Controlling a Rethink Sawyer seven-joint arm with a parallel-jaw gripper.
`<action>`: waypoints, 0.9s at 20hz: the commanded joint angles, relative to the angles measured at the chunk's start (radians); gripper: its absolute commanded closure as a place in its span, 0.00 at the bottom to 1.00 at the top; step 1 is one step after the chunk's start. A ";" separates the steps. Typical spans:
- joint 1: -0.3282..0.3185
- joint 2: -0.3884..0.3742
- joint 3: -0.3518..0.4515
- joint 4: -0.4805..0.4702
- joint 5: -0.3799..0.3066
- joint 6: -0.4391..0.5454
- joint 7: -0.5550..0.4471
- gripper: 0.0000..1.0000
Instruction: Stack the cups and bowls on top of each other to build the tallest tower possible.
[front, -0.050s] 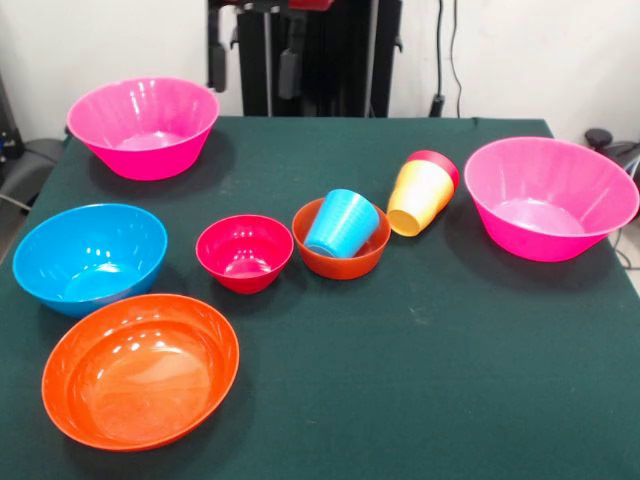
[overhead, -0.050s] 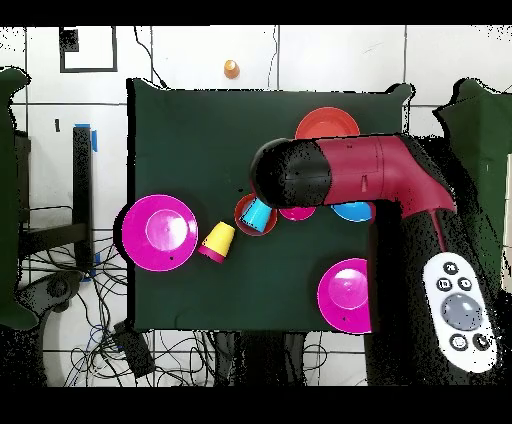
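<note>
A blue cup (front, -0.050s: 342, 222) (overhead, -0.050s: 260, 215) lies tilted inside the small orange bowl (front, -0.050s: 345, 262) (overhead, -0.050s: 243, 206) mid-table. Beside it a yellow cup (front, -0.050s: 418, 197) (overhead, -0.050s: 218, 240) lies on its side, with a red cup (front, -0.050s: 440, 162) nested in it. The small crimson bowl (front, -0.050s: 244, 252) stands upright next to the orange one. Also upright are the blue bowl (front, -0.050s: 90, 255), the wide orange bowl (front, -0.050s: 140, 372) (overhead, -0.050s: 325, 124) and two pink bowls (front, -0.050s: 143, 125) (front, -0.050s: 550, 195). The red arm (overhead, -0.050s: 370, 175) reaches high over the table's middle. Its gripper is hidden beneath the arm's black end (overhead, -0.050s: 285, 175).
All the bowls and cups sit on a dark green cloth (front, -0.050s: 400, 380). In the overhead view the arm covers most of the blue and crimson bowls. A small orange object (overhead, -0.050s: 231, 68) stands on the floor beyond the table. Cables lie around the table's edges.
</note>
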 joint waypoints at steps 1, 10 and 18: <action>0.026 0.051 -0.071 0.145 0.028 -0.048 0.153 0.00; 0.016 0.136 -0.092 0.141 0.021 -0.027 0.101 0.00; -0.006 0.195 -0.087 0.128 0.000 -0.091 0.054 0.00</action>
